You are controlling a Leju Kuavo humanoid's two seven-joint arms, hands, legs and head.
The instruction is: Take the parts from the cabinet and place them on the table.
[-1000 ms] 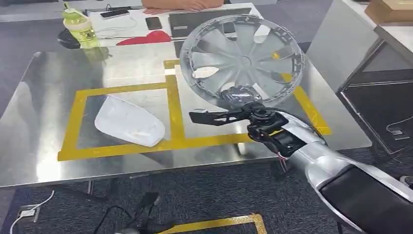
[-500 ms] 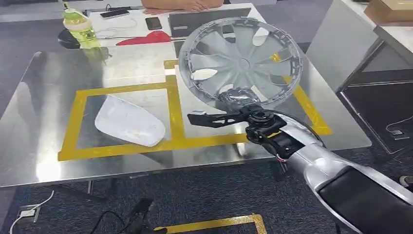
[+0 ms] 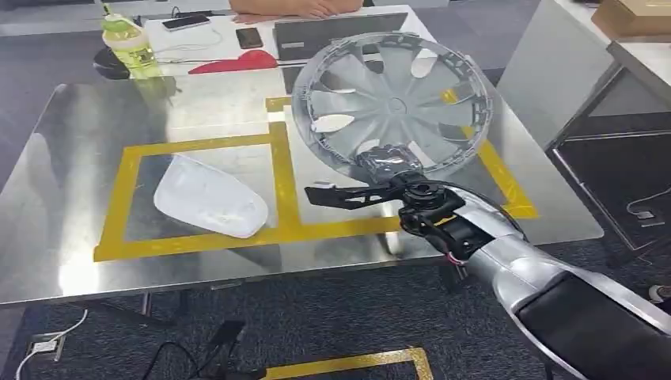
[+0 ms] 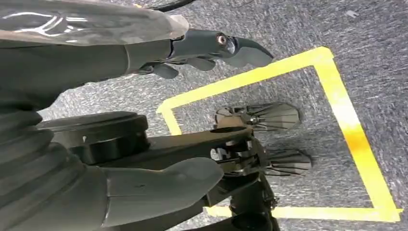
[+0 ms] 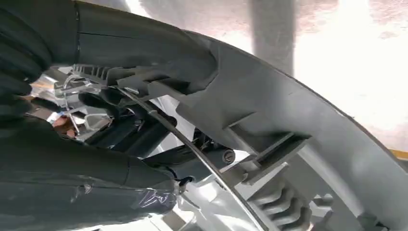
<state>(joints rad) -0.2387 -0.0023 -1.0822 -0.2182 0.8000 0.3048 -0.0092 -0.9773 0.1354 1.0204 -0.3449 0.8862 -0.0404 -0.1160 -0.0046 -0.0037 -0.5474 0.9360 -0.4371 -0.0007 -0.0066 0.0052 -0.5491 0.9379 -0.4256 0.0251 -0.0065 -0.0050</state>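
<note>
The wheel cover (image 3: 393,103), gripped at its rim by the right hand (image 3: 385,162), has barely shifted above the desk (image 3: 71,237); placement is judged pending. The left hand (image 4: 144,53) hangs empty, fingers apart.

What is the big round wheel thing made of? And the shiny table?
The wheel cover looks like grey moulded plastic, matt silver in front: its back shows thin ribs and clips in the right wrist view. The right hand holds its rim. The table looks like brushed steel: it mirrors light and the bottle.
</note>
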